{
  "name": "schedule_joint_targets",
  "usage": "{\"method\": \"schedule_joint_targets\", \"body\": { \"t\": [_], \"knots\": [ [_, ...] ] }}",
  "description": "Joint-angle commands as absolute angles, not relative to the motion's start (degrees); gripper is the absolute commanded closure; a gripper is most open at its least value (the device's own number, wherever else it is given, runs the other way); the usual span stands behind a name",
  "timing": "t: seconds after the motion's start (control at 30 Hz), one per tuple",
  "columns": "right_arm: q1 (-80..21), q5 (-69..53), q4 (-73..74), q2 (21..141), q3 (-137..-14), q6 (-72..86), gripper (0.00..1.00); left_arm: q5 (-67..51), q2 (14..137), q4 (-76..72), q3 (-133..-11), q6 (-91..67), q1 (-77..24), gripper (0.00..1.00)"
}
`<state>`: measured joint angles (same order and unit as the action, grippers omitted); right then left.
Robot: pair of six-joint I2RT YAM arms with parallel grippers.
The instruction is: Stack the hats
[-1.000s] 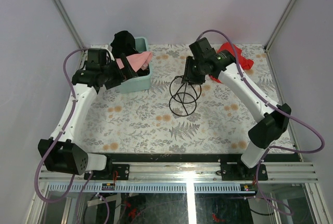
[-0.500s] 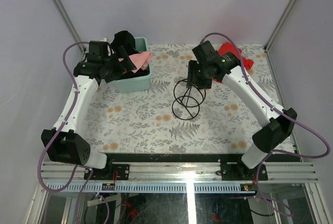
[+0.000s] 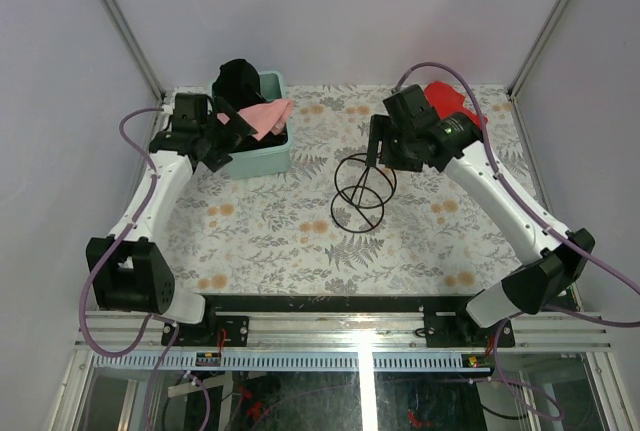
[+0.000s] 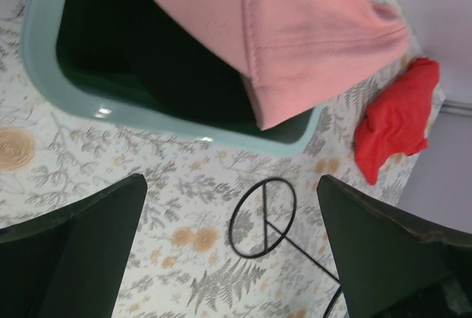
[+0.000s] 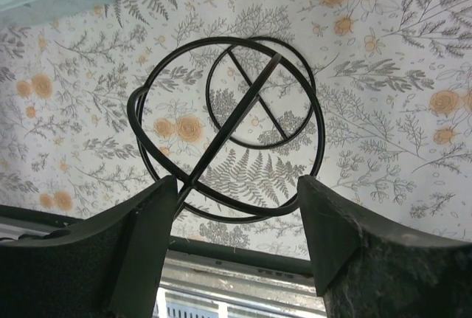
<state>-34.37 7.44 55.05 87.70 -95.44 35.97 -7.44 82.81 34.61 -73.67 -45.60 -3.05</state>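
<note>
Over the last second the right gripper (image 5: 236, 181) has drifted toward 3 o'clock and now hangs over the wire stand (image 3: 358, 186). The left gripper (image 4: 230, 178) has swung out and back to the tub's (image 3: 268, 159) near-left side. Both pairs of jaws are spread wide and hold nothing, so I judge that no hat is stacked yet and that the left arm is lining up a first pick.

By count, from near to far:
- **Stand:** one, just beyond the table's centre.
- **Tub:** one, at 10 o'clock.
- **Pink cap (image 3: 266, 116):** one, draped over the tub's far-right rim.
- **Black cap (image 3: 238, 81):** one, perched at the tub's far corner. The dark mass inside the tub may hide more; I cannot tell.
- **Red cloth (image 4: 394, 119):** one, at 1 o'clock.
</note>
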Motion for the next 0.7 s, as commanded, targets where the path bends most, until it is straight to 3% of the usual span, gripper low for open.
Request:
{"method": "schedule_joint_targets", "body": {
  "t": [0.0,0.67],
  "knots": [
    [-34.8,11.36,51.32,83.11,-94.69,34.86,0.27,-4.58,84.13,25.25,-74.01,-51.06,-2.97,0.0],
    [-34.72,17.27,51.3,78.33,-91.72,33.39,0.27,-0.71,94.83,12.14,-76.51,-57.86,-3.08,0.0]
  ]
}}
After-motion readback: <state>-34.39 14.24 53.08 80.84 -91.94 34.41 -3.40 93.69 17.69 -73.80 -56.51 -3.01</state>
